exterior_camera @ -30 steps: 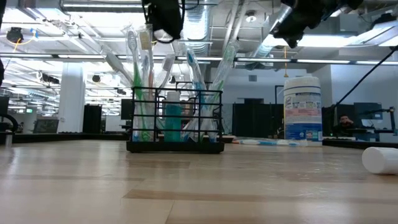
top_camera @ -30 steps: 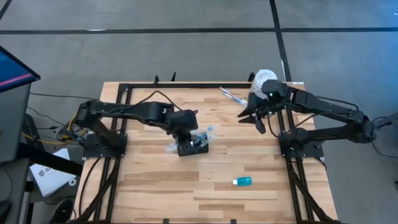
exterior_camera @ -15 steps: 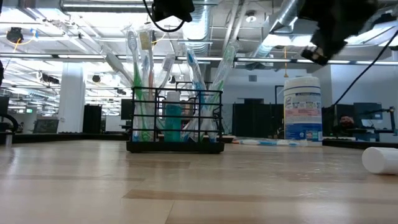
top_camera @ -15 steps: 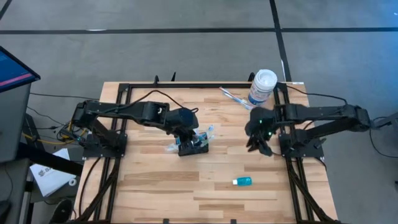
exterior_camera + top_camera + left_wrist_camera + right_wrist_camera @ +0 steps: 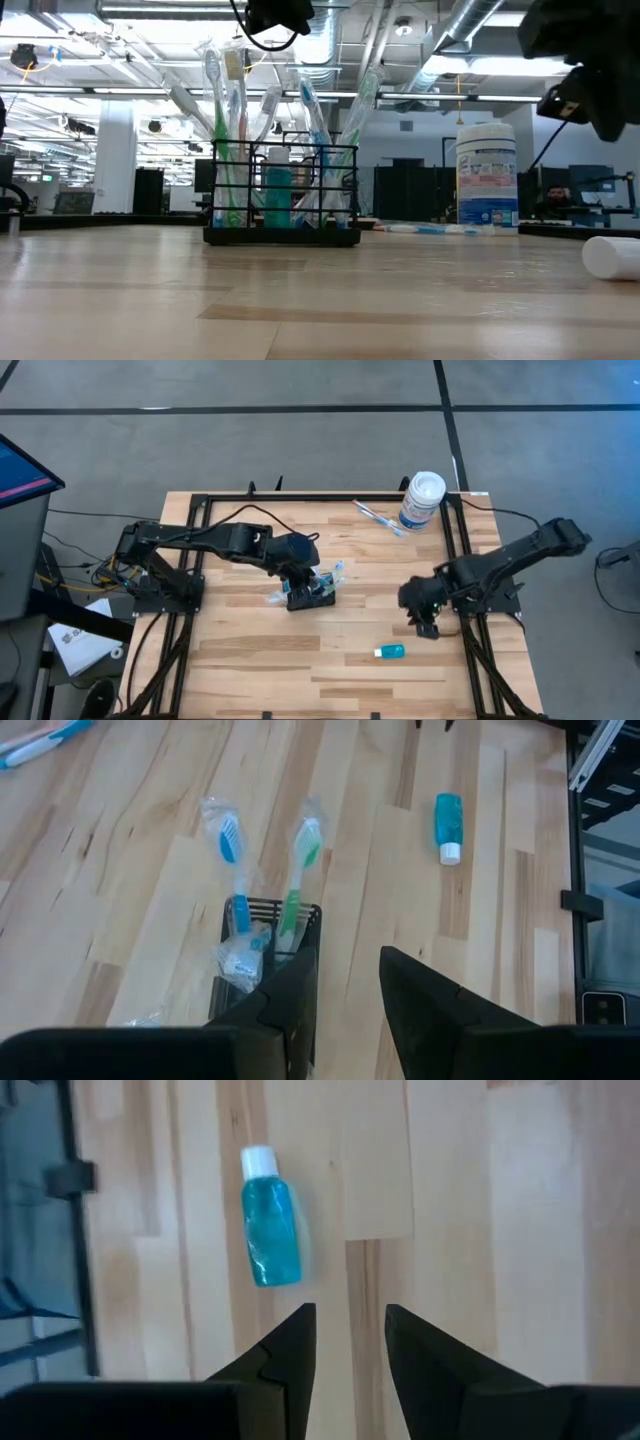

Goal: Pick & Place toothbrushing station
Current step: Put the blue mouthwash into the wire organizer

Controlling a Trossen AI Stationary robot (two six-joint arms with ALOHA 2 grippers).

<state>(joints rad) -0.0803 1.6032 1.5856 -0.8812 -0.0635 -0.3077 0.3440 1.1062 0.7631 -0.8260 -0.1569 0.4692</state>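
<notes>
Toothbrushes in wrappers stood in the toothbrushing station (image 5: 309, 596), which sat upright on the wooden table (image 5: 240, 650) near its middle; I saw my left gripper (image 5: 296, 575) poised over the station's edge, its fingers (image 5: 290, 995) slightly parted with a clear gap and nothing between them; both fingers were well above the wire rim. My right gripper (image 5: 424, 618) hung above bare boards toward the right side, jaws a little apart and empty too; a small blue bottle (image 5: 270, 1232) with a white cap lay on its side just ahead of it. A white canister (image 5: 422, 500) stood at the far right corner; loose toothbrushes (image 5: 376, 516) lay beside it.
</notes>
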